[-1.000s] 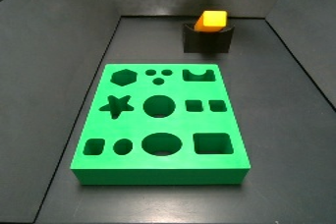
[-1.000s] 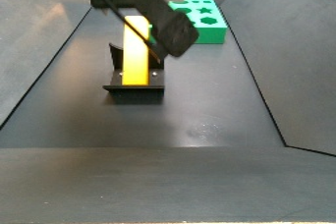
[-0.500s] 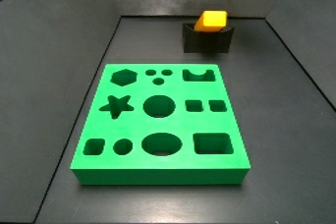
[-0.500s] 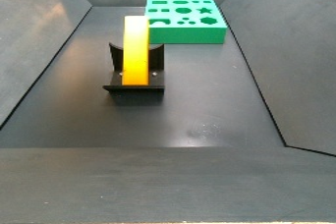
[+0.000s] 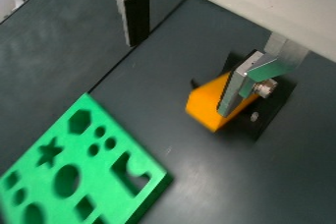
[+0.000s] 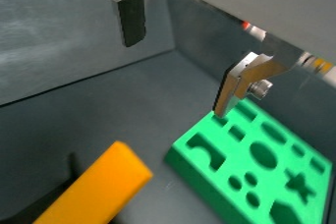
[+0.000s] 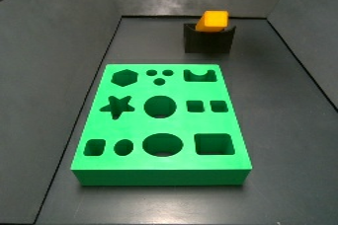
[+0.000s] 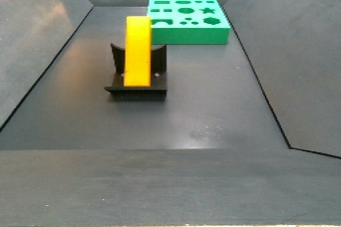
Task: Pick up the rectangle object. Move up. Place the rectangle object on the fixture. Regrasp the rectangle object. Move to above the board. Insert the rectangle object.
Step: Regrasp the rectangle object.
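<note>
The orange-yellow rectangle object [image 8: 138, 48] lies in the notch of the dark fixture [image 8: 136, 85]; in a side view only its end face [image 7: 212, 20] shows above the fixture [image 7: 208, 38]. It also shows in both wrist views [image 5: 207, 102] [image 6: 98, 187]. The green board [image 7: 164, 122] [image 8: 189, 19] lies flat on the floor, with its cut-outs empty. My gripper is out of both side views, high above. In both wrist views it [image 5: 184, 33] [image 6: 178, 58] is open with nothing between the fingers [image 5: 136, 14].
Dark sloping walls enclose the floor on all sides [image 7: 73, 61] [image 8: 286, 62]. The board also shows in both wrist views [image 5: 73, 159] [image 6: 262, 164].
The gripper, beside the rectangle object a second ago, has risen out of both side views. The rectangle object stays on the fixture.
</note>
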You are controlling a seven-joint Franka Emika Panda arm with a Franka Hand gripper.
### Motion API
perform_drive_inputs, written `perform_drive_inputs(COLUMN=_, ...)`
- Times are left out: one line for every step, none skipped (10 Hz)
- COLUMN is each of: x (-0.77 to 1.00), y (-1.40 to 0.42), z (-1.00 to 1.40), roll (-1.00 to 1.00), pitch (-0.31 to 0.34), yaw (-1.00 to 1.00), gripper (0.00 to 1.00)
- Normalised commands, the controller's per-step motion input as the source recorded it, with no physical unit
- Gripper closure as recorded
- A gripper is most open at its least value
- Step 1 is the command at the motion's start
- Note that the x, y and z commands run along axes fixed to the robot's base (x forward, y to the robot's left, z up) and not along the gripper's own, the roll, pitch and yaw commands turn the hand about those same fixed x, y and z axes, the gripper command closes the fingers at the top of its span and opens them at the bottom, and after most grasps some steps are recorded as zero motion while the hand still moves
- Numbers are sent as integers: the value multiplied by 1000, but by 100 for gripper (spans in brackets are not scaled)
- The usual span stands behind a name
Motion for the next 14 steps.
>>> perform_drive_inputs(x=-15, y=-40, z=9, roll=1000, pitch=10, yaw=20, gripper=0)
perform_drive_inputs(x=-15, y=-32, z=10, roll=1000, pitch=8, yaw=20, gripper=0)
perform_drive_inputs(x=-12, y=-22, z=15, roll=1000, pitch=5, yaw=22, gripper=0)
perform_drive_inputs(x=-5, y=-17, z=11, roll=1000, pitch=2, yaw=22, gripper=0)
perform_drive_inputs(x=-3, y=-14, z=12, roll=1000, pitch=3, yaw=24, gripper=0)
perform_drive_inputs(x=-4, y=-8, z=8, roll=1000, pitch=7, yaw=26, gripper=0)
perform_drive_inputs(x=3, y=-23, z=6, roll=1000, pitch=14, yaw=27, gripper=0)
perform_drive_inputs(x=21, y=-21, z=-4, roll=1000, pitch=21, yaw=29, gripper=0)
perform_drive_inputs(x=30, y=-22, z=-4, roll=1000, pitch=29, yaw=32, gripper=0)
perform_drive_inputs(x=46, y=-26, z=-4, roll=1000, pitch=43, yaw=36, gripper=0)
perform_drive_inputs(x=60, y=-27, z=-7, roll=1000, pitch=57, yaw=41, gripper=0)
perform_drive_inputs(x=73, y=-32, z=-4, roll=1000, pitch=74, yaw=47, gripper=0)
perform_drive_inputs(x=82, y=-37, z=-1, roll=1000, pitch=91, yaw=55, gripper=0)
perform_drive_inputs(x=91, y=-39, z=-5, roll=1000, pitch=122, yaw=74, gripper=0)
